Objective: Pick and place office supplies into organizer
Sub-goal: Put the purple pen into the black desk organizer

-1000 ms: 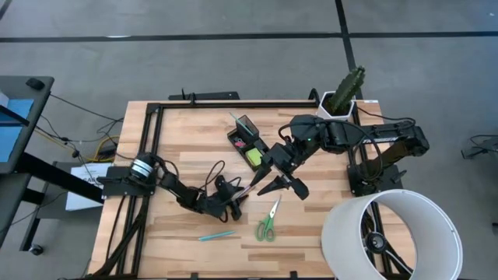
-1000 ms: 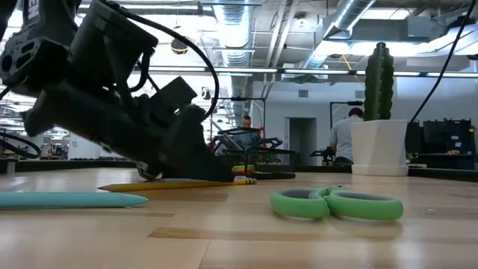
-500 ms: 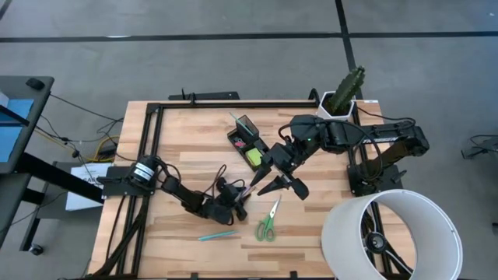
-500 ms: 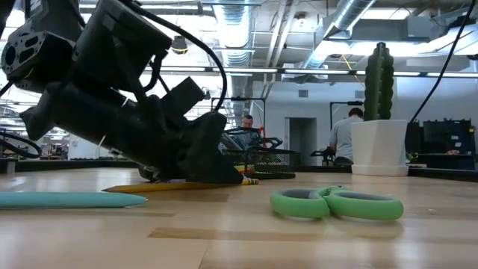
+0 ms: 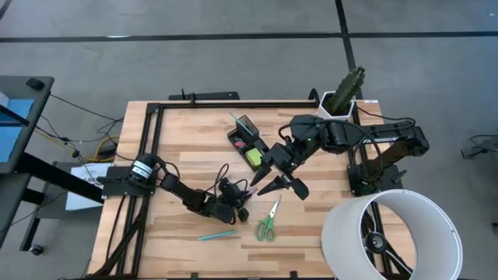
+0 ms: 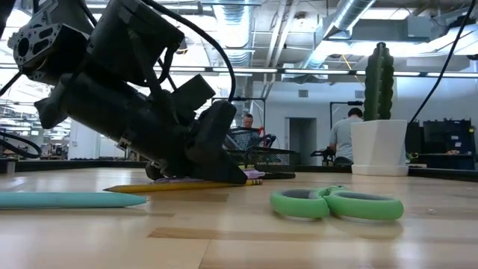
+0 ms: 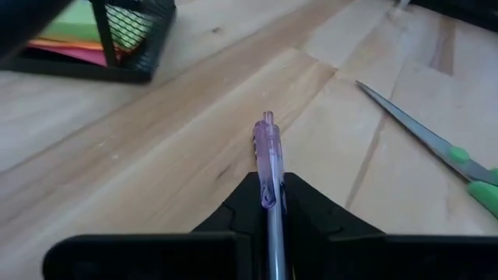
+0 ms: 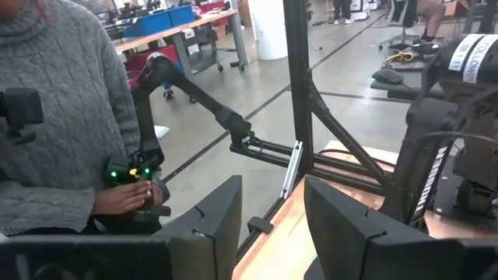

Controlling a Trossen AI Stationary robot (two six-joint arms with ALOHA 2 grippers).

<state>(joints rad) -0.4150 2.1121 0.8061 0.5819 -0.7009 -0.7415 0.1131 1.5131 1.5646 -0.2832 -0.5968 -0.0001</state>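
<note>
The left claw [image 7: 268, 233] is low on the counter [image 5: 187, 140], pinched onto one purple pen [image 7: 268, 155]. Nearby lie one yellow pencil [image 6: 175, 186], one teal pen [image 5: 215, 235] and one pair of scissors [image 5: 268, 222]. The right claw [image 5: 272, 180] hovers open and empty beside the organizer [image 5: 247, 140].

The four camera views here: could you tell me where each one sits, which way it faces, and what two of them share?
High view: overhead, looking straight down; both arms, black organizer, left gripper, right gripper.
Low view: table height, looking level across; the left arm over a yellow pencil.
Left wrist view: past its own fingers, shut on a purple pen.
Right wrist view: past its open fingers into the room; a person in a grey sweater.
Shared: green-handled scissors in the high, low and left wrist views.
</note>
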